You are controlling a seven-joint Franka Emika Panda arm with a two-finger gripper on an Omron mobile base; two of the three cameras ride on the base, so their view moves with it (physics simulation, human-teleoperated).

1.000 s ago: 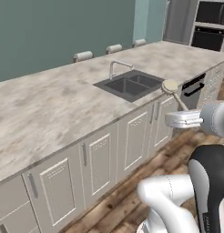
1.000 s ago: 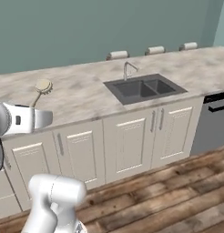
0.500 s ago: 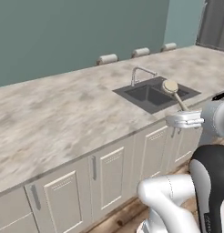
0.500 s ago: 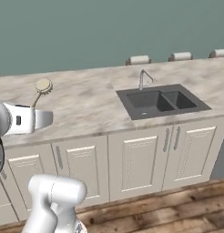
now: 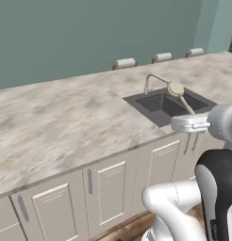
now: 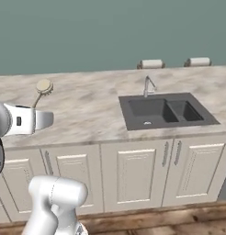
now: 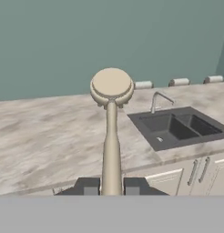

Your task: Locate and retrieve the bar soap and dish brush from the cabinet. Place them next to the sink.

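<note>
Pinching the dish brush (image 7: 111,132), hand (image 7: 111,185) before marbled counter (image 5: 61,122), dark sink (image 6: 165,111), teal wall (image 6: 110,32)

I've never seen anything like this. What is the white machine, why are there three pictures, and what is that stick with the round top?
The white machine is a robot arm on a driving base, in a computer-rendered kitchen. Two pictures come from cameras on the base, behind the arm to its left and right. The third comes from a camera on the hand, looking along its two dark fingers. The stick is a dish brush, a beige handle with a round head, clamped by its handle in the gripper and standing above it. Ahead lies a marbled counter with a dark double sink and a silver faucet. The brush has not been set down.
</note>
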